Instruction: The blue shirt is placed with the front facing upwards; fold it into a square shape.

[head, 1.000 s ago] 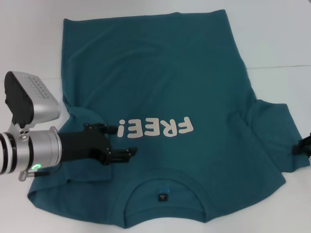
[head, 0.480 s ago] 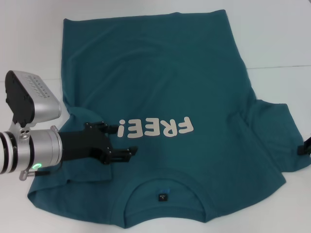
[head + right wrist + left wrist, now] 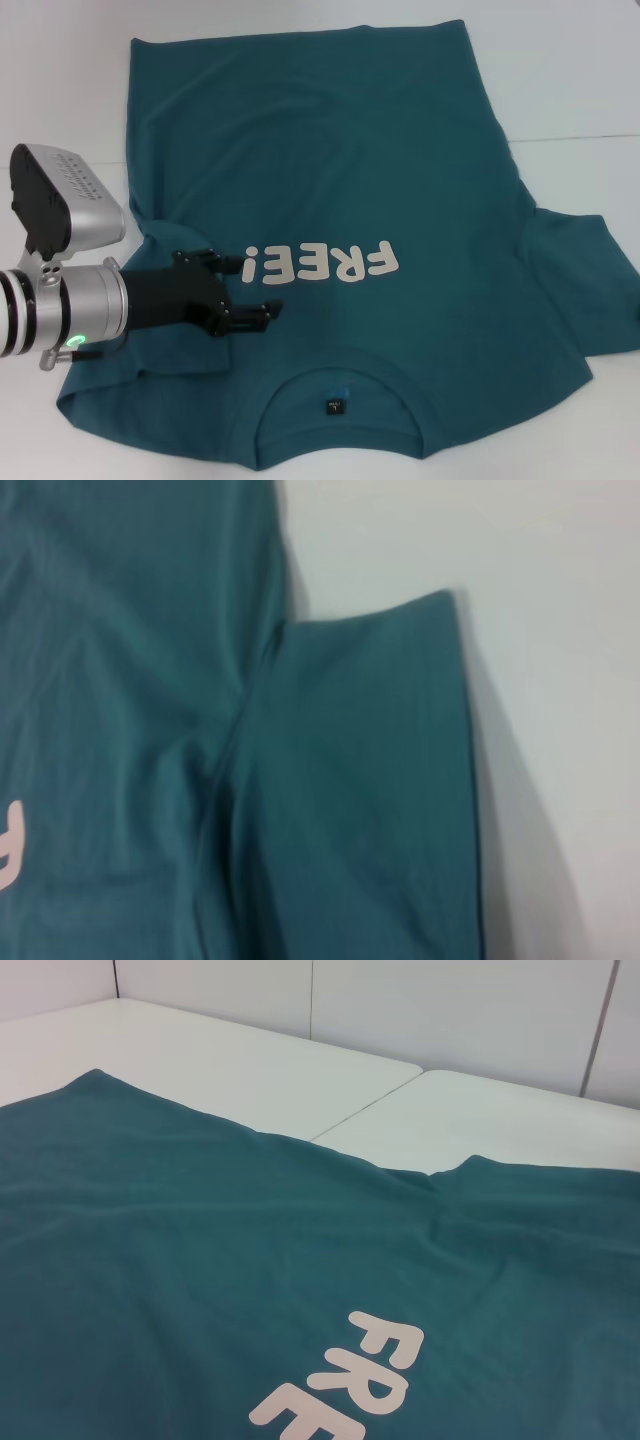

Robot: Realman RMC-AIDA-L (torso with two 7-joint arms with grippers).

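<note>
The blue shirt [image 3: 350,150] lies spread front-up on the white table [image 3: 560,70], its collar [image 3: 335,385] at the near edge and the off-white "FREE!" print [image 3: 325,263] across the chest. My left gripper [image 3: 258,287] hovers over the shirt's left shoulder area, just left of the print, open with nothing between its fingers. The left sleeve seems folded inward under the arm. The left wrist view looks across the shirt [image 3: 200,1260] and its print [image 3: 340,1380]. The right wrist view shows the right sleeve [image 3: 370,780] with its end lifted off the table, beside part of the shirt body; the right gripper is out of view.
A seam [image 3: 580,137] between table panels runs across the far right. Bare white table surrounds the shirt. Pale wall panels [image 3: 450,1010] rise behind the table's far edge in the left wrist view.
The right gripper, seen at the right edge by the sleeve earlier, has withdrawn out of the head view. The right sleeve is now pulled a little outward. The left arm has barely moved.
</note>
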